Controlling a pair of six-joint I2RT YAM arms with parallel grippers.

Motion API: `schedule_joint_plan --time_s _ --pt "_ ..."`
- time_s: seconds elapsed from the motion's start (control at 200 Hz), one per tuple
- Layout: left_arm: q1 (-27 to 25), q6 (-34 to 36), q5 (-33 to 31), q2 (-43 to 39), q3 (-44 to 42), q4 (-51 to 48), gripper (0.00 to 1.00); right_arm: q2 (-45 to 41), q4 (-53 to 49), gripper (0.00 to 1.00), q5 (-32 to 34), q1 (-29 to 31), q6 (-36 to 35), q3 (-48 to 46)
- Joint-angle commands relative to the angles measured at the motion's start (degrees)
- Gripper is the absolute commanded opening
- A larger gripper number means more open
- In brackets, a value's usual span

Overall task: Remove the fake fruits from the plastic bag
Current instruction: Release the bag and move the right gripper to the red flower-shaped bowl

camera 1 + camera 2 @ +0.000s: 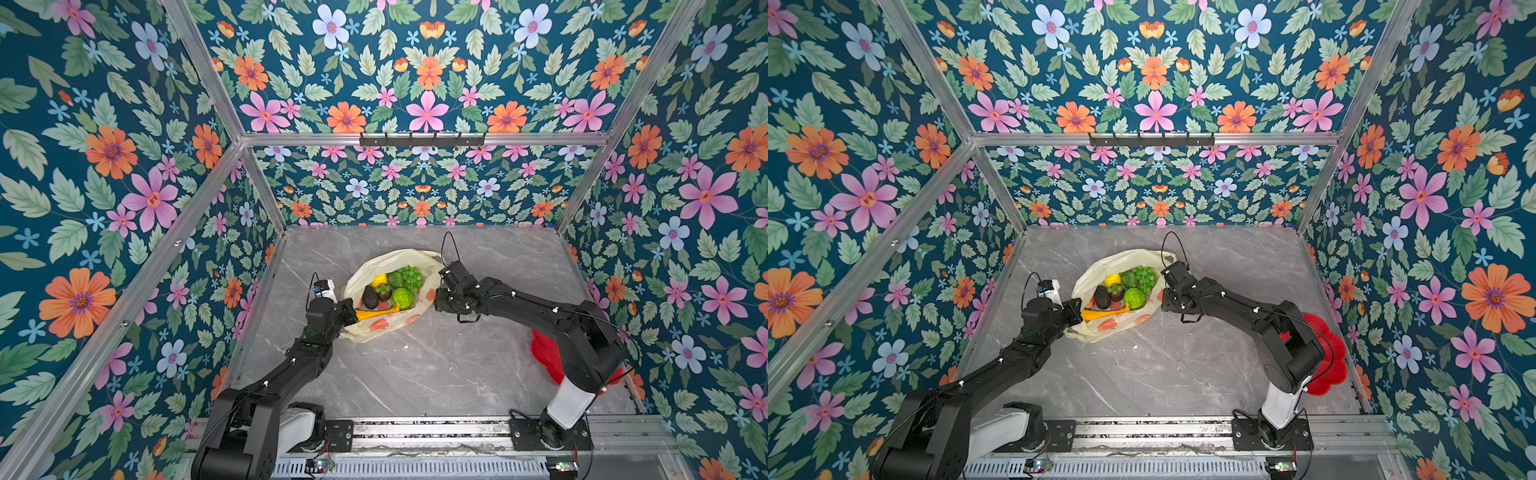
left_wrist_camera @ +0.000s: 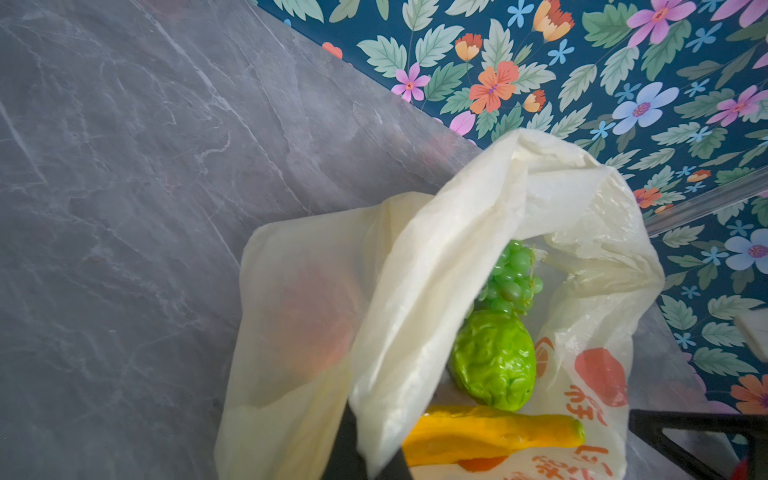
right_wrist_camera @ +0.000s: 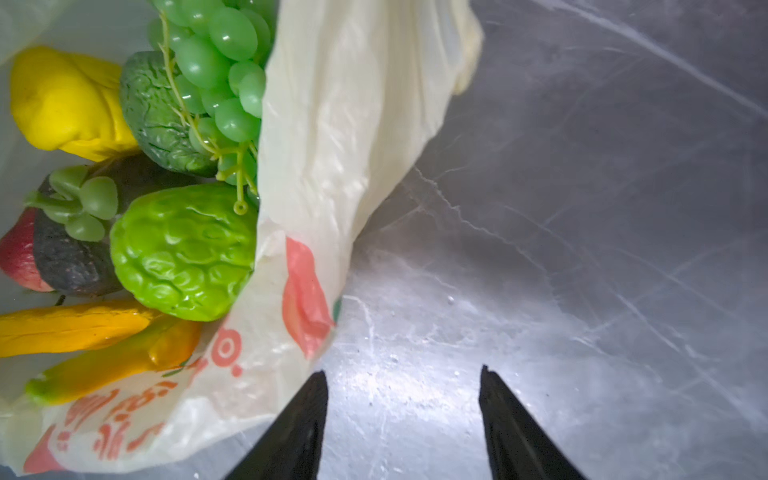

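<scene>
I'm looking into a lab test booth: aluminium frame (image 1: 291, 139), flowered wall panels (image 1: 104, 174), marble-look counter (image 1: 415, 374), mounting rail (image 1: 428, 429)

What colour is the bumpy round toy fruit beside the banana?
Bright glossy green; the bumpy round toy fruit shows best in the right wrist view.

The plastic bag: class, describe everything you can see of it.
The plastic bag is thin, crinkly, translucent pale yellow film with orange-red fruit prints and lettering. It lies slumped on the grey marbled table, mouth gaping upward, fake fruits inside. The left claw is shut on its rim; the right claw stands open beside the opposite side, gripping nothing.
</scene>
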Motion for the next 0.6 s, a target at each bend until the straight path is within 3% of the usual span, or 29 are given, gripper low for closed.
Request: schedule_joint_plan --time_s 0.0,0.175,0.325,0.36,0.42,0.595 --pt "0.03 -0.35 -0.18 0.21 -0.04 1.70 0.00 -2.84 -2.57 0.62 0.82 0.03 -1.29 -1.10" --pt "-0.01 -0.59 0.09 0.35 -0.01 1.64 0.00 -14.13 -11.75 0.69 7.45 -0.78 -2.88 -2.81" --pt "0.00 -0.60 0.27 0.36 0.22 1.36 0.00 -24.40 -22.03 0.79 13.56 -5.59 -2.42 -4.72" --pt "-0.05 -0.62 0.30 0.37 0.22 1.29 0.00 -26.95 -23.34 0.81 13.82 -7.17 -2.26 -5.67" --pt "-0.04 -0.54 0.28 0.26 0.23 1.12 0.00 -30.92 -24.45 0.99 13.71 -10.36 -2.17 -7.66" --pt "0.01 -0.11 -0.87 -0.26 0.49 0.13 0.00 -37.01 -26.78 0.99 10.43 -20.40 -0.20 -13.12"
